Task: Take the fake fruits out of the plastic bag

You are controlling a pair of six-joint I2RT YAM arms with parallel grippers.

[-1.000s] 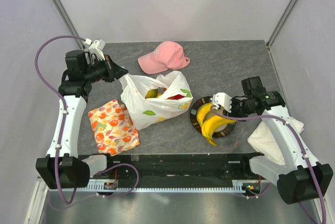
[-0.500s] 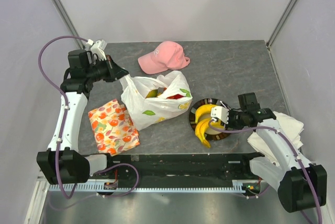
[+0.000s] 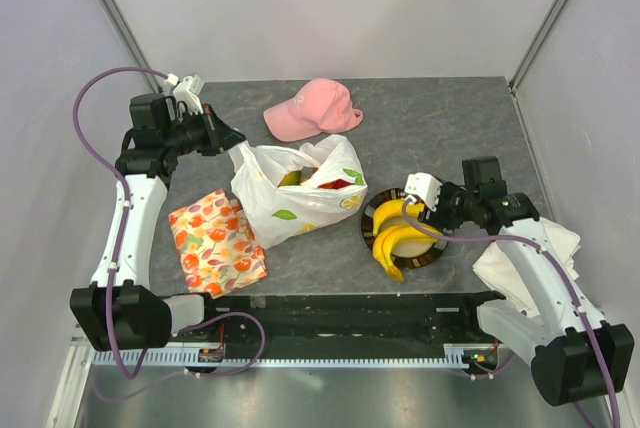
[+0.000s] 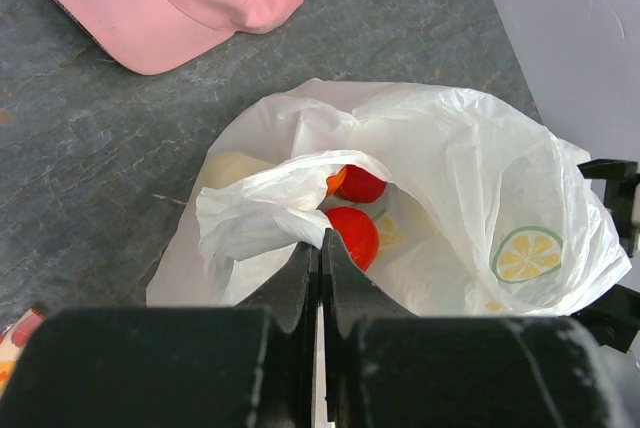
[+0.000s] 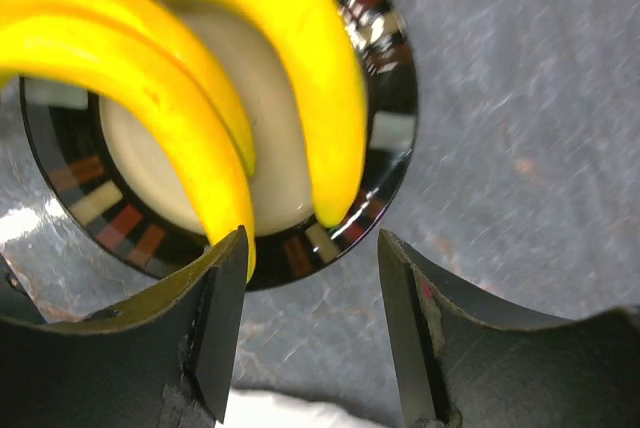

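The white plastic bag (image 3: pixel 300 193) lies open in the middle of the table. Red round fruits (image 4: pixel 352 235) and a yellowish fruit show inside it. My left gripper (image 3: pixel 232 141) is shut on the bag's handle (image 4: pixel 275 203) at its left end, holding it up. Yellow bananas (image 3: pixel 395 233) lie on a dark patterned plate (image 3: pixel 375 210) to the right of the bag. My right gripper (image 3: pixel 432 210) is open and empty just above the plate's right edge, its fingers (image 5: pixel 222 303) off the bananas (image 5: pixel 310 78).
A pink cap (image 3: pixel 312 108) lies behind the bag. An orange-flowered cloth (image 3: pixel 215 241) lies at the front left. A white cloth (image 3: pixel 525 253) lies under my right arm at the right edge.
My right gripper has let go of the bananas on the plate. My left gripper has held still on the bag handle.
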